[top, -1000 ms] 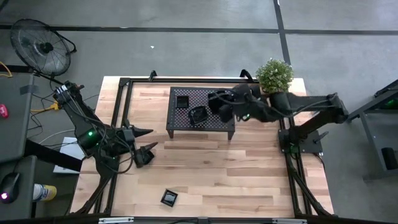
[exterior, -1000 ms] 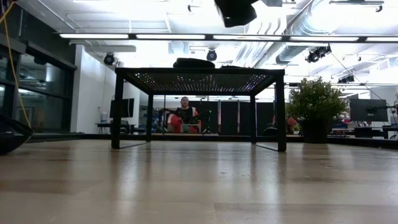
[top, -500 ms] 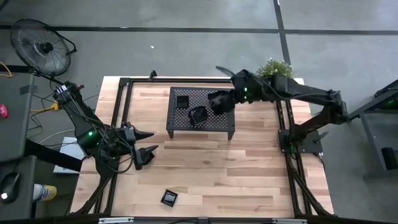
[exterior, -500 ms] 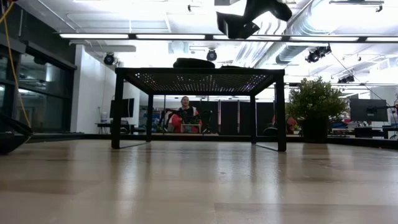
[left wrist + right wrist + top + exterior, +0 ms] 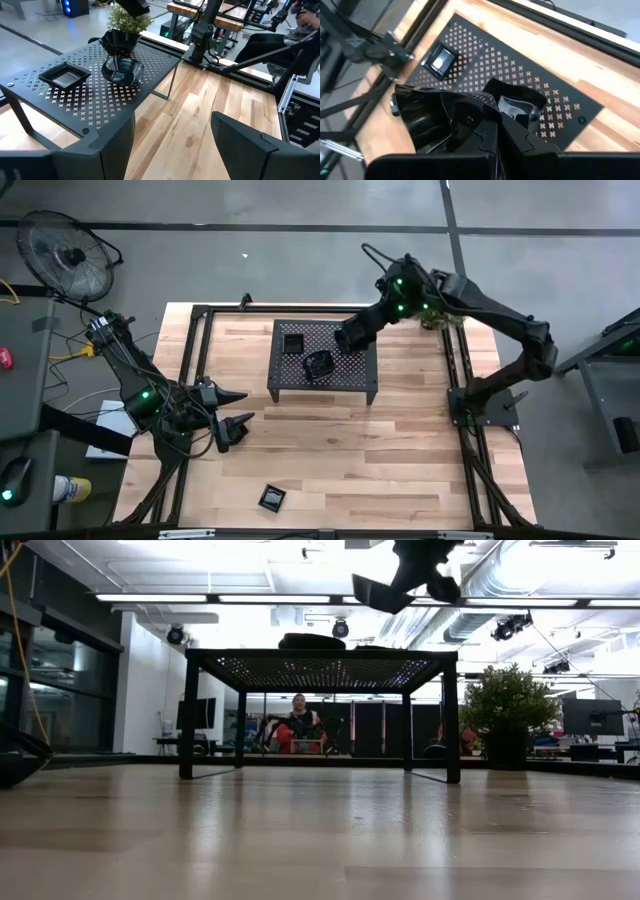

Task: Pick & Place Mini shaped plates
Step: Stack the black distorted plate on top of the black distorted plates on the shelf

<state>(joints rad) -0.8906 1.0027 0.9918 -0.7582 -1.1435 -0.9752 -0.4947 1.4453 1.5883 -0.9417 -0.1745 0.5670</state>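
Work surface: pale wood-plank table (image 5: 330, 450) framed by black rails, on a grey concrete floor; seen left to right from above: black floor fan (image 5: 62, 255) beyond the table's left edge; left gripper (image 5: 238, 412) raised over the left part of the table, well apart from the rack; one small square plate (image 5: 271, 498) lying alone on the wood near the front edge; black perforated mesh rack (image 5: 352, 376) standing on four legs at the table's rear centre; potted green plant (image 5: 438, 317) at the rear right, largely behind the right arm.

Room, low view: bright ceiling strip lights, glass partitions on the left, a seated person (image 5: 297, 718) visible under the rack, far behind the table.

Left gripper fingers (image 5: 248, 145): spread wide, nothing between them, touching nothing.

Right gripper (image 5: 352, 335): raised above the rack's right rear part; fingers pressed together, pinching the rim of a glossy black plate (image 5: 427, 120), lifted clear of the mesh.

Mini shaped plates on the rack: square plate (image 5: 293, 343) at the left rear; rounded scalloped plate (image 5: 318, 365) near the centre, just beside the held plate in the high view.

Brands, labels, writing: none legible.
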